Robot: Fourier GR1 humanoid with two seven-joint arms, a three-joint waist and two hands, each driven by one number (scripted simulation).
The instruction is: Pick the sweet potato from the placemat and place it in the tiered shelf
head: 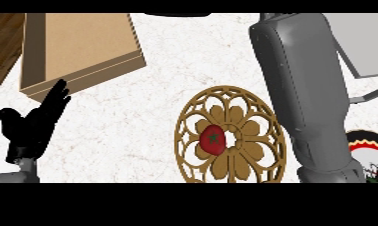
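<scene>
Red round item with a green stem mark (212, 139), tomato-like rather than a sweet potato, is seen lying left of centre on the gold lattice placemat (235, 111), touched by no hand. The placemat is laid on the white counter (148, 120), toward its near side. The tan wooden shelf (81, 45) is set toward the counter's far-left corner, well apart from the placemat. The left hand (33, 125) is held released, fingers up, at the near left. The right forearm (303, 90) is stretched along the placemat's right rim; the right hand is not shown. A striped round item (363, 142) is cut off at the right.
</scene>
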